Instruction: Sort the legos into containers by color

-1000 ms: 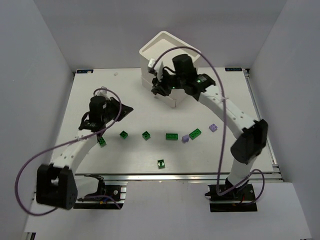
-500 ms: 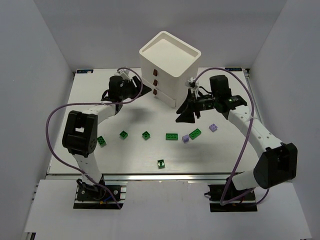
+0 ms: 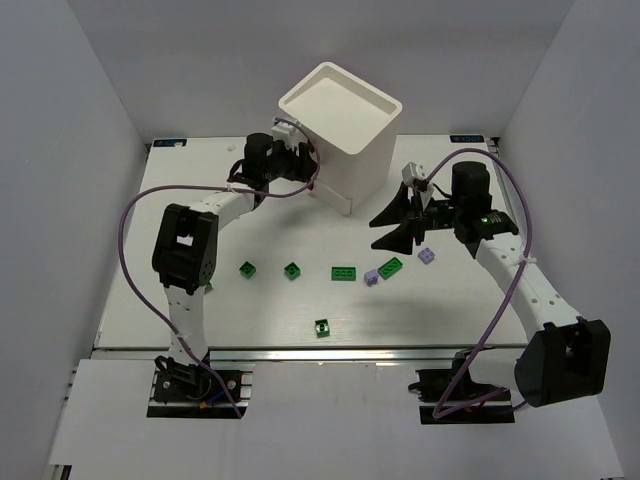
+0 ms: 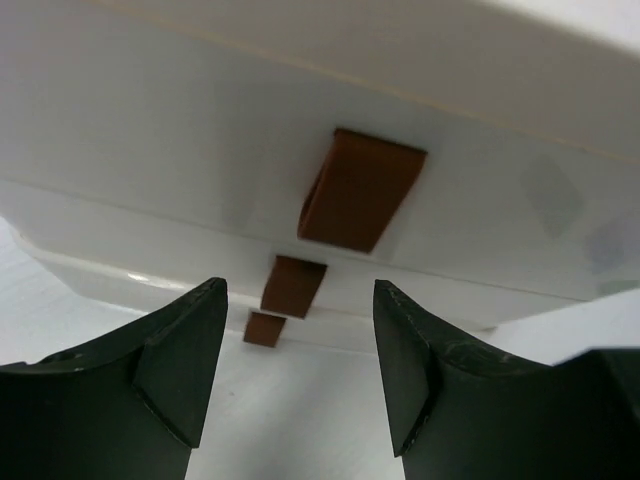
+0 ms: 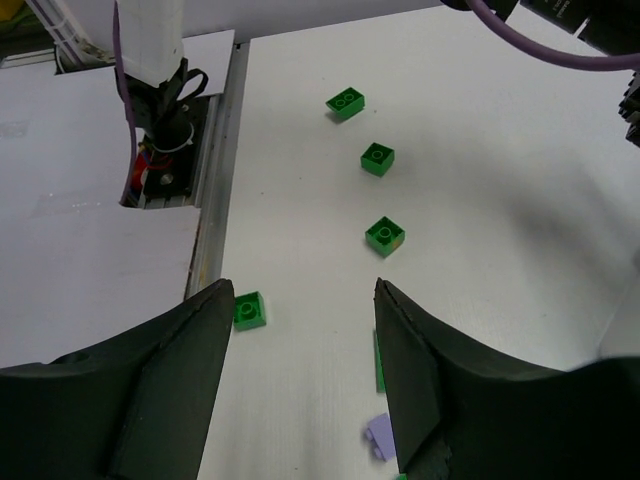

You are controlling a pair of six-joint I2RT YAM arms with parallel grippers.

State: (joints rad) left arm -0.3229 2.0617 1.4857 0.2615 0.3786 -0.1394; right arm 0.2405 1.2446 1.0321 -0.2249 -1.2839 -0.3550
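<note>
- Legos [image 3: 292,270] lie scattered on the white counter [image 3: 260,310] in front of both arms: six dark green bricks [image 3: 344,273] and two lavender bricks [image 3: 427,256], one lavender touching a green.
- White cabinet [image 3: 370,160] stands at the counter's far edge. It has three stacked drawers [image 4: 150,120], each with a red-brown pull [image 4: 358,190].
- Left claw [image 4: 298,360] is spread open and empty. It sits just before the drawer fronts, with the pulls showing between its fingers [image 4: 180,370] and touching neither.
- Right claw [image 5: 300,380] is also wide open, holding nothing. It hangs over the counter to the right of the cabinet, near the lavender bricks.
</note>
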